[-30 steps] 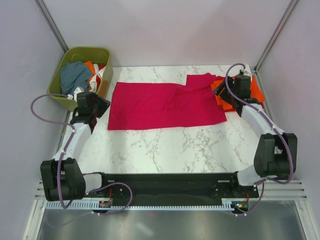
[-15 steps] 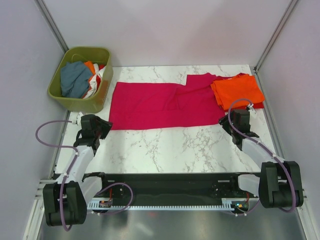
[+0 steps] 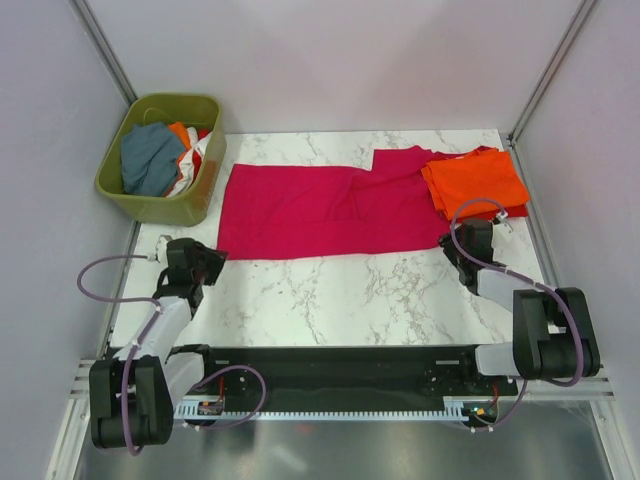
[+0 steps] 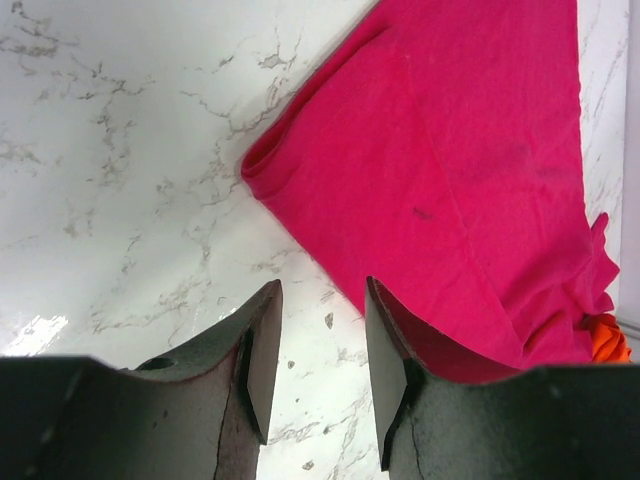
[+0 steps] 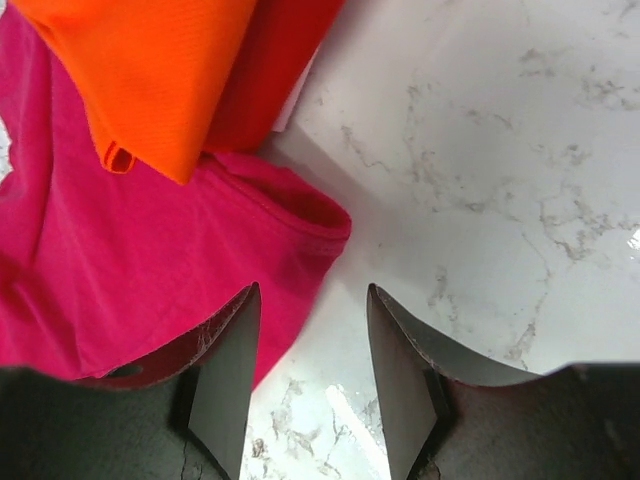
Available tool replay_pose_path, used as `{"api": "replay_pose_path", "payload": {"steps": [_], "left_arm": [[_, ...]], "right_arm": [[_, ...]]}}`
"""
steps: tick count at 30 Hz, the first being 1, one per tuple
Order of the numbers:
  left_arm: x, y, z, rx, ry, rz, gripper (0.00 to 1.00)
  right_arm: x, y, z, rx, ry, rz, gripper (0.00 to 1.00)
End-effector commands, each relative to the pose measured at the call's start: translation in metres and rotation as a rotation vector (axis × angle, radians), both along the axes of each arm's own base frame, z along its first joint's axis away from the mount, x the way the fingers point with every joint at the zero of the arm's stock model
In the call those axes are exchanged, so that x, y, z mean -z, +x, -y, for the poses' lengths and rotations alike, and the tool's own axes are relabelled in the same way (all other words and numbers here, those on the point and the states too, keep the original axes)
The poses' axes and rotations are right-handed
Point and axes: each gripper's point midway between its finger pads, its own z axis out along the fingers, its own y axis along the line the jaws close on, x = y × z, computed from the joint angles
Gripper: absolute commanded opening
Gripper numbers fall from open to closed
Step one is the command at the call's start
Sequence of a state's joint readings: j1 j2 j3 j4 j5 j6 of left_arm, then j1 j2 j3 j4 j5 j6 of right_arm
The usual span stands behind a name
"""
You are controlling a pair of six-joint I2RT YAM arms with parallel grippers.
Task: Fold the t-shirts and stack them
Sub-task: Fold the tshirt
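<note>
Your left arm (image 3: 165, 320) lies low and folded back on the 8 o'clock side of the white marble-patterned table (image 3: 330, 300). The left gripper (image 3: 205, 262) points toward 1 o'clock, at the near-left corner of the magenta-pink cloth t-shirt (image 3: 330, 210). In the left wrist view its fingers (image 4: 262, 340) stand partly apart with only bare marble between them. The shirt's rolled corner sits just beyond the tips, and its edge passes behind the right-hand finger. They hold nothing.

Your right arm (image 3: 500, 285) is tucked in at 4 o'clock, elbow bent close above its base. The right gripper (image 3: 450, 243) aims toward 11 o'clock, at the shirt's near-right corner. The right wrist view shows its fingers (image 5: 232, 370) about half spread. There is marble in the gap, the hemmed pink corner lies just ahead, and pink cloth lies under the left-hand finger. They grip nothing either.

The magenta-pink shirt lies spread flat from the table's centre toward 12 o'clock, with a sleeve reaching toward 1 o'clock. At 2 o'clock a bright orange folded t-shirt (image 3: 473, 182) rests on a red t-shirt (image 3: 516, 209), and both overlap the pink shirt's right end. At 10 o'clock, off the table's corner, the olive-green plastic basket (image 3: 170, 205) holds more crumpled clothes.
</note>
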State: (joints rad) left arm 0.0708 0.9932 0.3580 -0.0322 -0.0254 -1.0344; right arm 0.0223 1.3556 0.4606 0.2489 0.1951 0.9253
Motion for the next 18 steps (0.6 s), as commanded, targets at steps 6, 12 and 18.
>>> {"api": "replay_pose_path", "payload": {"steps": [6,12,18], "left_arm": [[0.001,0.014,-0.002,-0.052,-0.048,0.043,0.44],[0.008,0.016,-0.002,-0.061,-0.057,0.03,0.43],[0.014,0.018,-0.005,-0.08,-0.052,0.021,0.41]], "right_arm": [[-0.007,0.018,0.013,0.086,-0.015,0.062,0.54],[0.001,0.021,0.016,0.097,-0.025,0.042,0.52],[0.004,0.026,0.015,0.1,-0.021,0.046,0.41]]}}
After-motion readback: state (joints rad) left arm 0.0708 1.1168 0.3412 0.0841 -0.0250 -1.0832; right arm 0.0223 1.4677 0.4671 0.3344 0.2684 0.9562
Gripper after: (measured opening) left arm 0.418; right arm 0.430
